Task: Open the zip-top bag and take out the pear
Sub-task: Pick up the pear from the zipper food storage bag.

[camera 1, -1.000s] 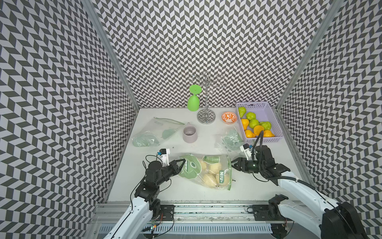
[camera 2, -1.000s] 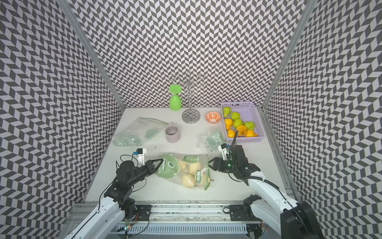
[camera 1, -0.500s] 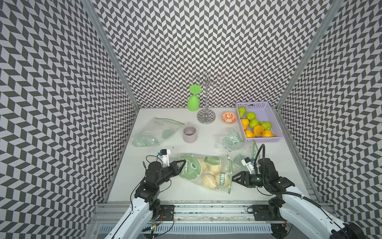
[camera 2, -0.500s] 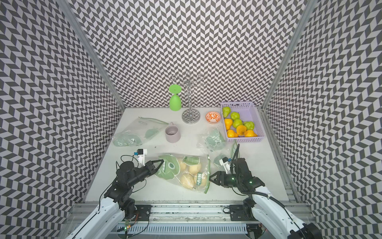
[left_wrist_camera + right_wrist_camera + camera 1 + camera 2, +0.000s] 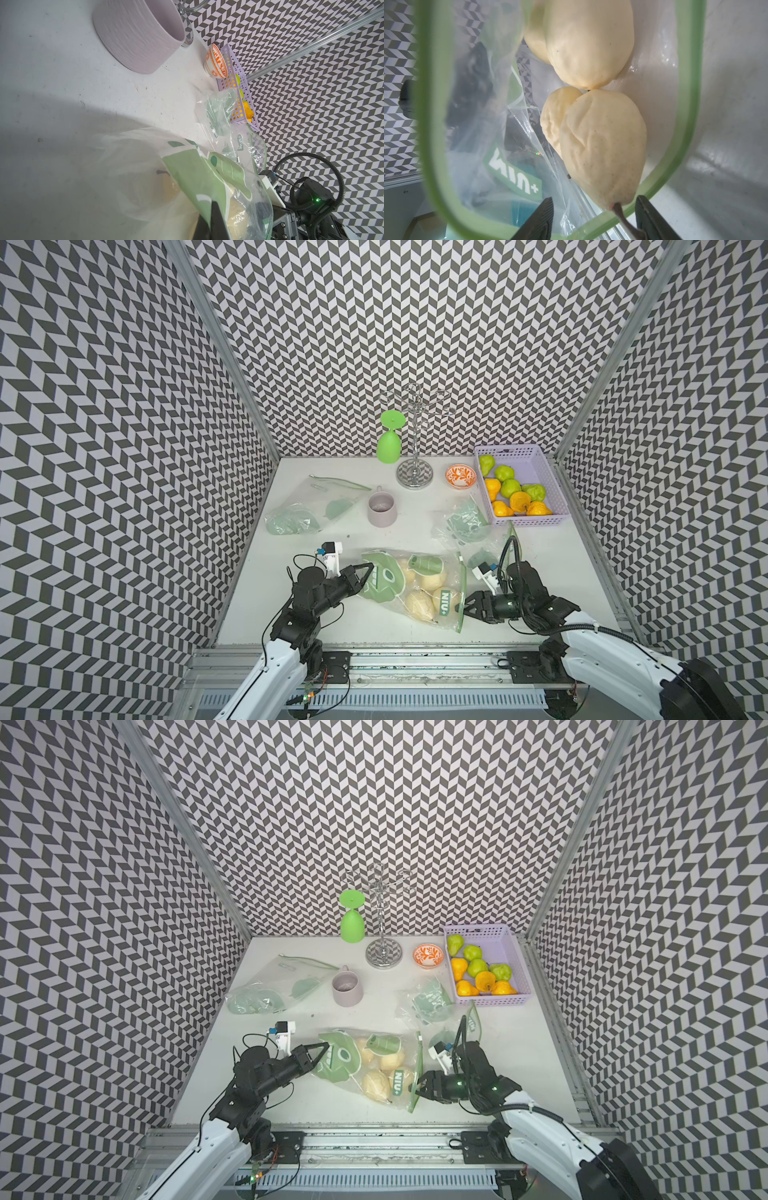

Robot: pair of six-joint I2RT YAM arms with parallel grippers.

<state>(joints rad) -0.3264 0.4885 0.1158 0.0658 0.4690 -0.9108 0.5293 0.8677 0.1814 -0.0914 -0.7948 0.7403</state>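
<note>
The zip-top bag lies at the front middle of the table, clear with green print, holding several pale yellow pears. My left gripper is shut on its printed closed end; the left wrist view shows the green film pinched between the fingers. My right gripper is open at the bag's mouth. In the right wrist view the green zip rim forms an open loop. The nearest pear lies just inside it, with its brown stem between the spread fingers of the right gripper.
A lilac mug stands behind the bag. Empty printed bags lie at back left and by the right arm. A purple basket of green and orange pears, an orange bowl, a metal stand and a green goblet line the back.
My right arm has swung toward the table's front edge, bringing its gripper down along the bag's mouth to the nearest pear. The left gripper and the bag's closed end have stayed put.
</note>
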